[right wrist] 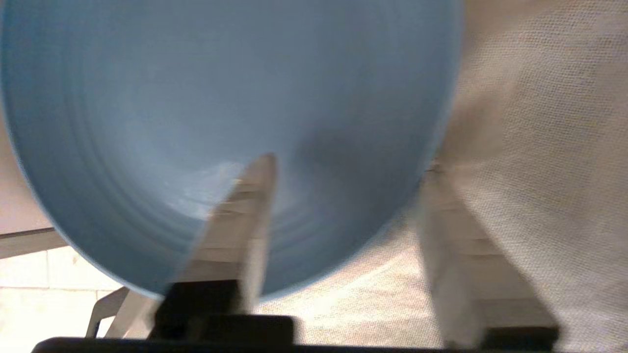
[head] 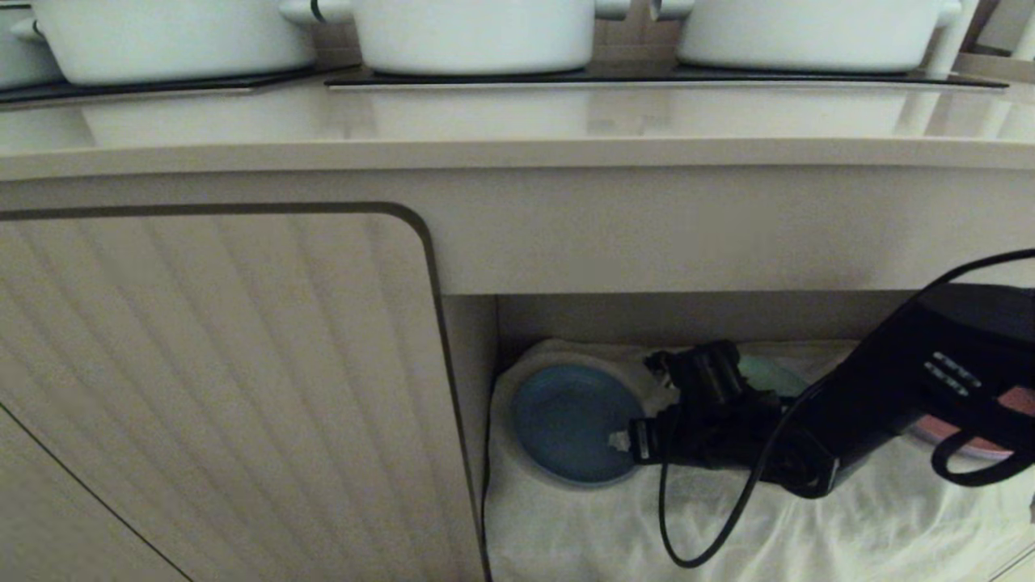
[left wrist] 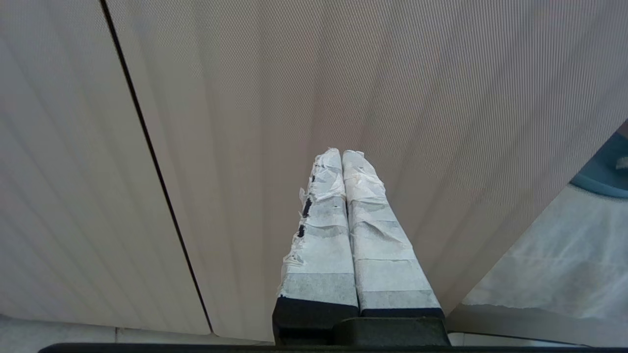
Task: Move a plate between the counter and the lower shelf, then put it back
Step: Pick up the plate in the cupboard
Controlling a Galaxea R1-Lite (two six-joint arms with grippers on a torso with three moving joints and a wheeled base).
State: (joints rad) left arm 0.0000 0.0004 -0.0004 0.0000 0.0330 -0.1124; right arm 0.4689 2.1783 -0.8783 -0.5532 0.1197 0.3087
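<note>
plate (head: 570, 420): light-blue, round, right way up | on lower shelf (head: 728, 517), its left end, on white cloth | counter (head: 517, 121): beige, above

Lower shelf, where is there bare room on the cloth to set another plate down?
The front strip of white cloth, ahead of the blue plate, is bare except for a cable. The back is crowded: blue plate, right gripper, green plate, pink plate.

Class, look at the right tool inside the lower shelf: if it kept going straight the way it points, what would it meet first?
Most likely the blue plate: the right tool already straddles its rim on the white cloth.
</note>
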